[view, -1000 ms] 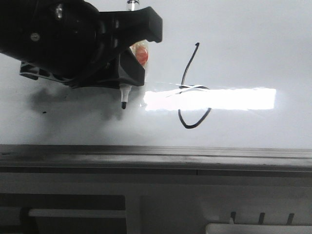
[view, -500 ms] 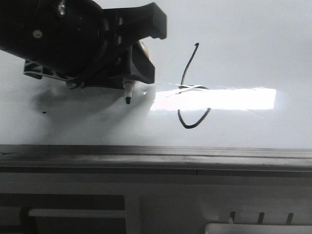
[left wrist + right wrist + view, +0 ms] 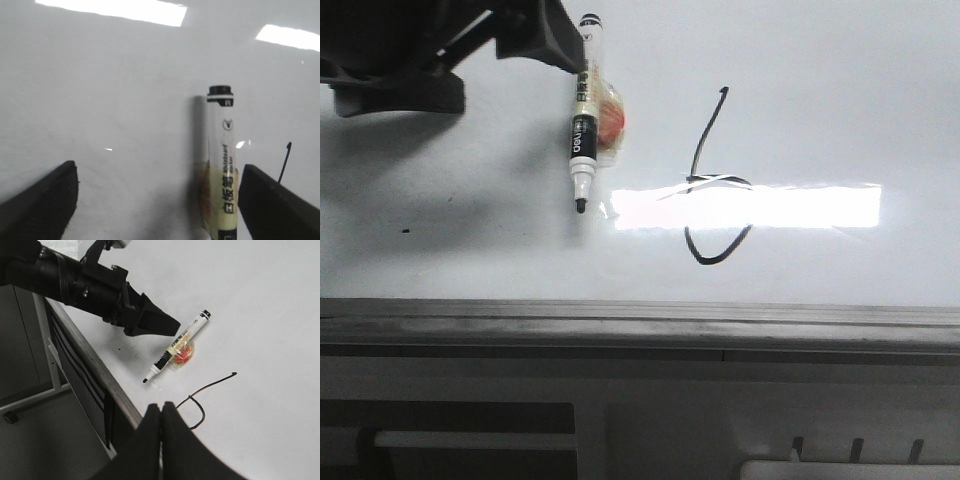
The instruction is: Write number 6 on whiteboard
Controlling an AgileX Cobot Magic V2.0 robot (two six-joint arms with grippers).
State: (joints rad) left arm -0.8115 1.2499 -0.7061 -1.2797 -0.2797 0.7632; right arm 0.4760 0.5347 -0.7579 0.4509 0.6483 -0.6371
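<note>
A: The left claw (image 3: pixel 535 35) sits at the upper left of the front view, dark and partly cut off by the frame. How its jaws stand is hard to read from here.

B: And the marker (image 3: pixel 583 110)?

A: It lies on the whiteboard (image 3: pixel 820 120) just beside the claw, uncapped, black tip pointing toward the board's grey frame edge (image 3: pixel 640 322). Clear tape with an orange-red patch (image 3: pixel 608 118) clings to its barrel. The number 6 (image 3: pixel 712 178) stands to the marker's right, apart from it, its loop crossing the bright rectangular glare (image 3: pixel 790 206). A tiny black dot (image 3: pixel 405 231) sits off to the left.

B: What does the left wrist view add?

A: The left claw (image 3: pixel 157 197) is spread wide, two dark fingers (image 3: pixel 42 197) at either side with the marker between them. The marker (image 3: pixel 222 165) lies on the board close to one finger; whether they touch cannot be told. The top of the number 6 (image 3: pixel 284 162) shows as a thin black stroke beyond it.

B: The right wrist view?

A: The right claw (image 3: pixel 161 412) has its fingers pressed together, nothing between them. Beyond them the number 6 (image 3: pixel 207 392) sits near the board's edge on the whiteboard (image 3: pixel 260 300). The marker (image 3: pixel 177 347) lies farther out, with the left claw (image 3: pixel 150 320) above its barrel, not gripping it.
</note>
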